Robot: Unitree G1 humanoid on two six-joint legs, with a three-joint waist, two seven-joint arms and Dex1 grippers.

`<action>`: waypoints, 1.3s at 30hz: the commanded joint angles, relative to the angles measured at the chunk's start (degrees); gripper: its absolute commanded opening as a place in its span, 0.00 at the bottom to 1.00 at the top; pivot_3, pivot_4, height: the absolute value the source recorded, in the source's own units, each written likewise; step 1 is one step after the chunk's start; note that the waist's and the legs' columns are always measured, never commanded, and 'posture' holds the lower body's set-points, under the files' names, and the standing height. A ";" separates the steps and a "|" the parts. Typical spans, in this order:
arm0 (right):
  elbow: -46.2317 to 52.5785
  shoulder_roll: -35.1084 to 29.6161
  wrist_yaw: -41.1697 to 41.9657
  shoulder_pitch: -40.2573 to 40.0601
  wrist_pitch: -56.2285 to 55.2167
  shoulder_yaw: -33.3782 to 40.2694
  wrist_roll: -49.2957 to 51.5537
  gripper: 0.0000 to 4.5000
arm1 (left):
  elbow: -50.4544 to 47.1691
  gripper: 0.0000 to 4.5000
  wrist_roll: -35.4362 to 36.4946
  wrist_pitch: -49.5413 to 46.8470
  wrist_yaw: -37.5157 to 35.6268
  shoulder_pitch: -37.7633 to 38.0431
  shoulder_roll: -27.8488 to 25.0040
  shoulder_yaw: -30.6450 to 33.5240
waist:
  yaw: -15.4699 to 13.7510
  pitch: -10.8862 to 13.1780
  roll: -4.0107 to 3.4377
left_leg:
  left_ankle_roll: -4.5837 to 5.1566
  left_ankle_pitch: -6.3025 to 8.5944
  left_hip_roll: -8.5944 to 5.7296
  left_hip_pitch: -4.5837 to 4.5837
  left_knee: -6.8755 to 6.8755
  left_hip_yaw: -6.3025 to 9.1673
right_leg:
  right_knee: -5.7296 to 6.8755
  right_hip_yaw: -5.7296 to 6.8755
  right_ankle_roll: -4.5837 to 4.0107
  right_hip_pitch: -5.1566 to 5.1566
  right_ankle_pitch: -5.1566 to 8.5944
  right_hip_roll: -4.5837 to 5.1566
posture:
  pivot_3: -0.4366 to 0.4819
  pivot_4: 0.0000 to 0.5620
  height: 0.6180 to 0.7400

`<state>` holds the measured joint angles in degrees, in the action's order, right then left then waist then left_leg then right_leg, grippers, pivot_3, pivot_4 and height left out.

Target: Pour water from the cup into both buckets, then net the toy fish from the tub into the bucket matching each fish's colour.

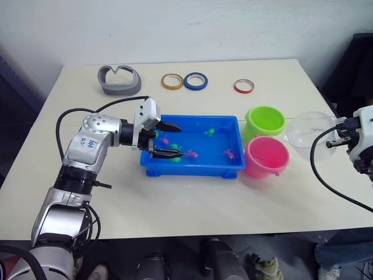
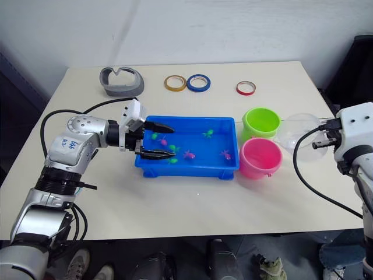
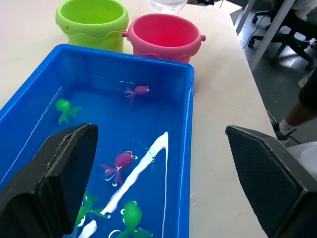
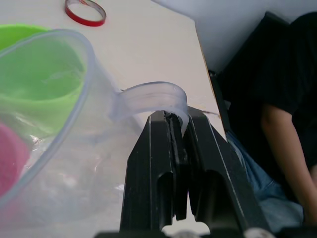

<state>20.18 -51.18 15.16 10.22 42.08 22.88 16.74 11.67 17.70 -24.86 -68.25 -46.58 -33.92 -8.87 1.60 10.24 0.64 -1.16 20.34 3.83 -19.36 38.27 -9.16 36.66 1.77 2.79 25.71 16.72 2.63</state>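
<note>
On the pale surface [image 1: 192, 192], the left end effector [image 1: 168, 140] reaches into the left end of the blue tub [image 1: 192, 166], its two black fingers [image 1: 170, 125] spread wide with nothing between them; one finger lies toward 12 o'clock of the other, and both hang over the water. Inside the tub float several toy fish: a green fish [image 3: 64, 109] and a pink fish [image 3: 137, 90] toward the far end in the left wrist view, and another pink fish [image 3: 119, 163] and a green one [image 3: 131, 218] just ahead of the fingers.

At 3 o'clock from the tub stand the two buckets, touching or nearly so: the green bucket [image 1: 264, 121] at 12 o'clock of the pink bucket [image 1: 266, 156], the latter just beside the tub's right wall.

At 3 o'clock of the green bucket sits the clear cup [image 1: 312, 135], tilted toward the buckets. The right end effector [image 4: 177, 148] has its fingers closed tightly on the cup's handle [image 4: 151, 99].

Along the far edge lie a grey curved piece [image 1: 119, 80], a yellow tape ring [image 1: 172, 81], a blue tape ring [image 1: 196, 81] and a red tape ring [image 1: 244, 86].
</note>
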 commanded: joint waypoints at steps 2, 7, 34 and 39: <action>2.20 -2.87 2.13 -0.27 -4.97 -0.29 -5.02 0.01 | -1.40 1.00 0.28 1.06 0.62 -0.89 -0.14 1.87 | -0.01 0.01 0.01 | 0.00 0.00 0.00 -0.01 -0.01 -0.01 | -0.03 0.01 0.00 0.00 0.00 -0.03 | 0.48 0.27 0.89; 3.16 -3.77 3.85 -0.63 -6.64 -1.91 -8.76 0.01 | -1.28 1.00 0.43 1.31 1.07 -1.18 0.46 1.73 | 0.02 0.01 0.02 | 0.00 0.00 -0.02 0.00 -0.02 -0.04 | -0.05 0.00 0.02 0.00 -0.01 -0.06 | 0.48 0.27 0.89; 4.22 -3.47 5.78 1.39 -13.88 -8.23 -25.47 0.01 | -0.25 1.00 0.66 5.00 1.59 -1.00 3.13 2.40 | 0.01 0.02 0.03 | 0.00 0.00 -0.03 0.06 0.19 -0.26 | 0.18 -0.08 0.03 0.00 -0.02 -0.11 | 0.48 0.27 0.89; 4.09 -3.23 5.63 1.65 -16.02 -9.33 -28.20 0.01 | -0.34 1.00 0.54 5.07 1.55 -0.93 3.16 2.51 | 0.10 0.02 0.04 | -0.01 0.00 -0.02 0.05 0.32 -0.46 | 0.27 -0.10 0.03 0.00 -0.02 -0.11 | 0.48 0.27 0.89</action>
<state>22.70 -54.26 21.72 10.61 27.60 12.96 -9.94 12.19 17.74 -20.54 -66.42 -46.58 -30.42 -7.80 1.70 10.26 0.68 -1.17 20.34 3.81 -19.30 38.62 -9.66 36.97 1.66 2.82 25.71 16.70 2.52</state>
